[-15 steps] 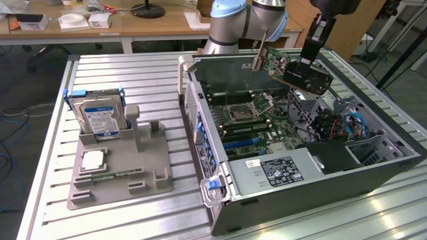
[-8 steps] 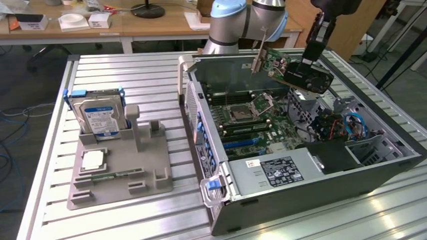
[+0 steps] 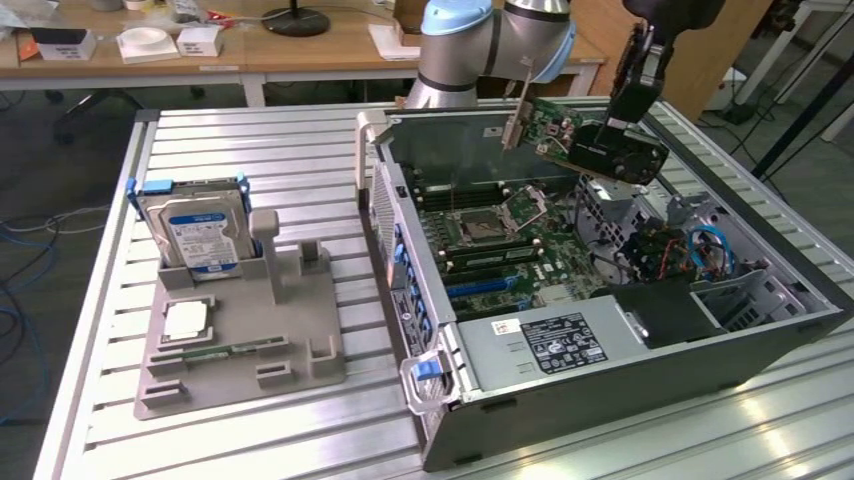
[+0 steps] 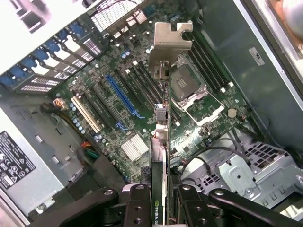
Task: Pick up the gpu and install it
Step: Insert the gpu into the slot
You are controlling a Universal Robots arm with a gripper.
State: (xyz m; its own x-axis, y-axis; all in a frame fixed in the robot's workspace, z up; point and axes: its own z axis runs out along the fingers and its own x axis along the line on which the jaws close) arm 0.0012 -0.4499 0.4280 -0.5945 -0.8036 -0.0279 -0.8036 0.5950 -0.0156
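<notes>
Occlusions and crops
gpu [image 4: 162, 118] sits edge-on in the wrist view, near end buried between gripper [image 4: 161, 208] fingers and cut by the frame edge. arm [image 3: 494, 40] cropped at exterior view's top. PSU label [image 3: 561, 340] text unreadable.

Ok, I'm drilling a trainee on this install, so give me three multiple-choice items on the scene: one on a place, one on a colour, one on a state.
1. Where is the gpu?
A) lying on the floor
B) in the air over the open computer case
C) fully plugged in

2. What colour is the longest slot on the motherboard?
A) blue
B) red
C) yellow

3. How is the tool?
A) open and empty
B) shut on the gpu
C) shut on a cable

Answers:
1 B, the card hangs clear above the board.
2 A, the wrist view shows it blue.
3 B, it clamps the card from both sides.
</notes>
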